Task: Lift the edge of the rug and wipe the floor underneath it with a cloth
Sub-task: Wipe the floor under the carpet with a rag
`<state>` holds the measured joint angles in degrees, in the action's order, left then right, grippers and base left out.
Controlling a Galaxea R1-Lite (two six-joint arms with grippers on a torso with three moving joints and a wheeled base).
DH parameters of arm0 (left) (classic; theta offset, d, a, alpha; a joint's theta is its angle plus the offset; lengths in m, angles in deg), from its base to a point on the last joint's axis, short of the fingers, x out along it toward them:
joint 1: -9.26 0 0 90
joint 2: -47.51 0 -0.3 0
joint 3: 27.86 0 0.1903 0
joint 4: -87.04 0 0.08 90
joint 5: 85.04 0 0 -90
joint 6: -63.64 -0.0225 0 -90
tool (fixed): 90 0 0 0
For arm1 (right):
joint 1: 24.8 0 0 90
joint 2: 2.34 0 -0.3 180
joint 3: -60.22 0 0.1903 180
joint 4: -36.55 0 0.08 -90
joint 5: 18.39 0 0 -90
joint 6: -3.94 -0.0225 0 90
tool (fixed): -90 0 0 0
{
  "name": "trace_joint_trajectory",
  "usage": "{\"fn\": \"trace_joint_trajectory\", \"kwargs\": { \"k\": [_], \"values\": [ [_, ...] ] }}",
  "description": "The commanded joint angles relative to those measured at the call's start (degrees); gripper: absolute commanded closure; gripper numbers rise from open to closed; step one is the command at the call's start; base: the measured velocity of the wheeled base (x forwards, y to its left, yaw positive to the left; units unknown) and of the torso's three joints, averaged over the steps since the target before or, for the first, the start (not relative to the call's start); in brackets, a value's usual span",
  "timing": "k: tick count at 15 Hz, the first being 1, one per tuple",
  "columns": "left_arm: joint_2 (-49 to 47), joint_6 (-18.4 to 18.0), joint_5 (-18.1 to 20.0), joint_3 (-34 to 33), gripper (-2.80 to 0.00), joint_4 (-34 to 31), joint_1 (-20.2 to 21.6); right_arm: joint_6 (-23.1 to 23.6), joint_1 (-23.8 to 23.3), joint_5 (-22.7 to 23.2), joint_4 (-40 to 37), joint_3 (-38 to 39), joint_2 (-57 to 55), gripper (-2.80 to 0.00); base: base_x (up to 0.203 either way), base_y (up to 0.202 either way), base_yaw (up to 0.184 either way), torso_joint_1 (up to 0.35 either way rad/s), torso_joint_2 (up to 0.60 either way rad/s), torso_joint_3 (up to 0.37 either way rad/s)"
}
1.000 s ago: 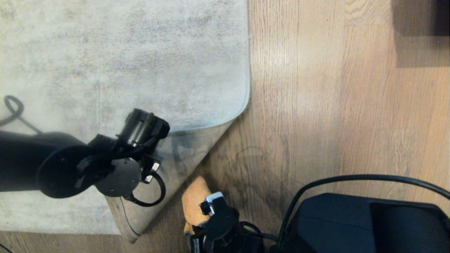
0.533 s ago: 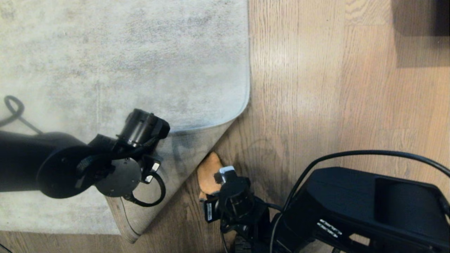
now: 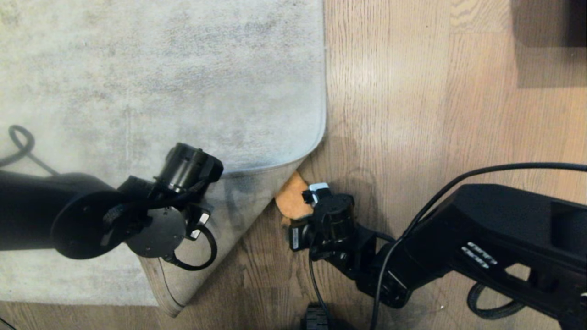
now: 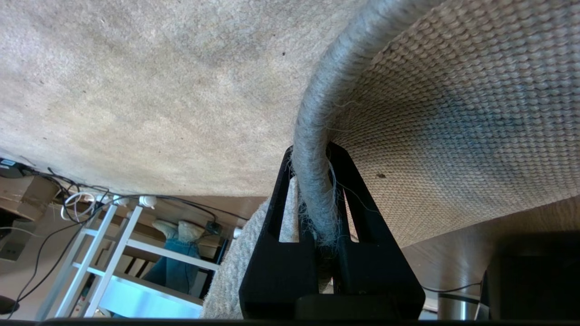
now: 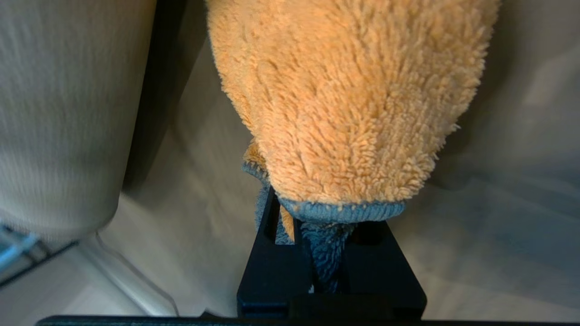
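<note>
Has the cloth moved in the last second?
Yes. The right claw, shut on the cloth, has carried it up the head view along the floor to the rug edge held up by the left claw.

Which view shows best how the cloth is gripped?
Right wrist view: the cloth is pinched by its blue hem in the right gripper. Head view shows only an orange patch beside the lifted rug edge. Left wrist view shows none.

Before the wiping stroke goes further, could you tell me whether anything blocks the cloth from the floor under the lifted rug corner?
Nothing visible does. The left gripper holds the rug edge up, and the cloth in the right gripper is at the opening.
</note>
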<state>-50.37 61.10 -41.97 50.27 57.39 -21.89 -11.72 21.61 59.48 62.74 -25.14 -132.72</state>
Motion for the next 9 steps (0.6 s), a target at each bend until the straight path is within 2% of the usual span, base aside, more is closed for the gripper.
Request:
{"fn": "trace_joint_trajectory", "kwargs": {
  "k": [1,5,9],
  "values": [
    [-0.1,0.0,-0.3,0.0,0.00,0.0,-0.1,0.2,-2.0,-0.2,-1.5,0.2,5.3,0.00,0.000,0.000,0.000,0.000,0.00,0.000],
    [-0.2,0.0,-0.3,0.0,0.00,0.0,-0.7,3.9,-5.3,-0.1,-5.5,1.0,12.8,0.00,0.000,0.000,0.000,0.000,0.00,0.000],
    [-0.2,0.0,-0.4,0.0,0.00,-0.1,-0.8,5.4,-6.3,0.1,-8.8,8.5,22.4,0.00,0.000,0.000,0.000,0.000,0.00,0.000]
  ]
}}
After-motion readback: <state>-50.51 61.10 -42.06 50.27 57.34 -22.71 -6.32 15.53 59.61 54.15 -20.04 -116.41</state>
